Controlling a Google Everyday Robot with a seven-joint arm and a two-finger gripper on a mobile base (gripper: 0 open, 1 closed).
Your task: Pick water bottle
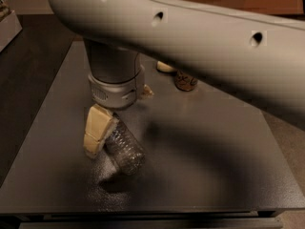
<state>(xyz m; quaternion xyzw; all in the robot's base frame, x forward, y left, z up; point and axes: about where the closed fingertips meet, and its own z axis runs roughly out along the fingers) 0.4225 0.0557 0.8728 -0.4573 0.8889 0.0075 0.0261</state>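
On the dark grey table [214, 166], the gripper [102, 135] sits low against the water bottle [125, 149], which is tilted near the front-left. Whether its grip has closed, I cannot tell. The reach is still under way, the lift not yet begun. The brown drink can [186, 81] stands well behind.

Dim warm overhead light: pale grey arm [190, 37] casting broad soft shadow across dark grey speckled metal table [214, 175], gripper [102, 136] low at left, half-shaded, faint glints on clear ribbed plastic water bottle [125, 149].
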